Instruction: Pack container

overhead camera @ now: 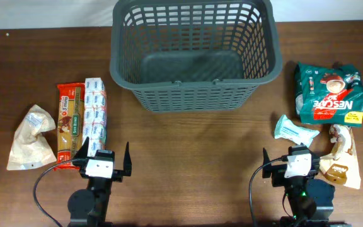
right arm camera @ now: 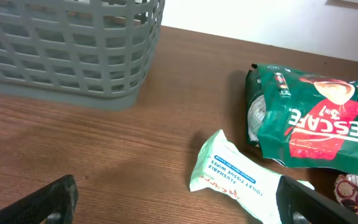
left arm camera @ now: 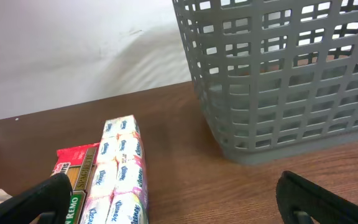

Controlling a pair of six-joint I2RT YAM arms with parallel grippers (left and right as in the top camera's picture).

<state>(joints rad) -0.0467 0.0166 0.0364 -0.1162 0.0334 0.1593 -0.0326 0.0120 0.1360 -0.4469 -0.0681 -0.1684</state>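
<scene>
The dark grey slotted basket (overhead camera: 193, 53) stands empty at the back centre; it also shows in the left wrist view (left arm camera: 278, 81) and the right wrist view (right arm camera: 67, 50). My left gripper (overhead camera: 104, 159) is open and empty at the front left, next to a Kleenex tissue pack (overhead camera: 95, 111) (left arm camera: 120, 180) and a spaghetti packet (overhead camera: 70, 123) (left arm camera: 73, 180). My right gripper (overhead camera: 293, 162) is open and empty at the front right, near a pale green wipes packet (overhead camera: 295, 130) (right arm camera: 235, 171) and a green Nescafe bag (overhead camera: 328, 93) (right arm camera: 316, 121).
A beige paper-like bag (overhead camera: 31, 139) lies at the far left. A cookie packet (overhead camera: 343, 157) lies at the far right by my right gripper. Brown wooden table (overhead camera: 194, 145) runs between the two grippers.
</scene>
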